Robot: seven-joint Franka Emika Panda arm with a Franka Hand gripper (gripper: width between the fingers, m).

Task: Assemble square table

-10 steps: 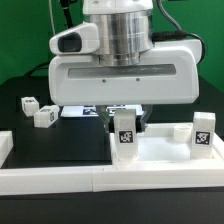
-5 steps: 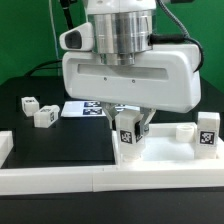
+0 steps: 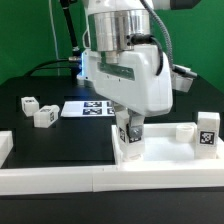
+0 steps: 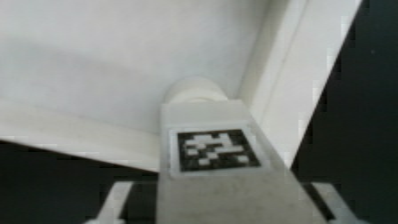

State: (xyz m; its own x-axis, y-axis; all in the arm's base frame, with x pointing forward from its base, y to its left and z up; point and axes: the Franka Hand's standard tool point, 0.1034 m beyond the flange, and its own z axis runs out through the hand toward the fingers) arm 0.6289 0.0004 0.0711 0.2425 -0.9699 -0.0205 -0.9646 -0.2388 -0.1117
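Observation:
My gripper is shut on a short white tagged leg, held upright at the near-left corner of the white square panel. In the wrist view the leg fills the middle between my fingers, its far end over the panel's corner by the raised rim. A second leg stands upright at the panel's corner on the exterior view's right. Two more legs lie on the black table at the exterior view's left.
The marker board lies flat behind the gripper. Long white border bars run along the front edge and up the exterior view's left. The panel's far side shows behind the gripper.
The gripper has rotated about its vertical axis with the leg in it, its wide face turning from front-on to side-on. The leg stays at the panel's corner.

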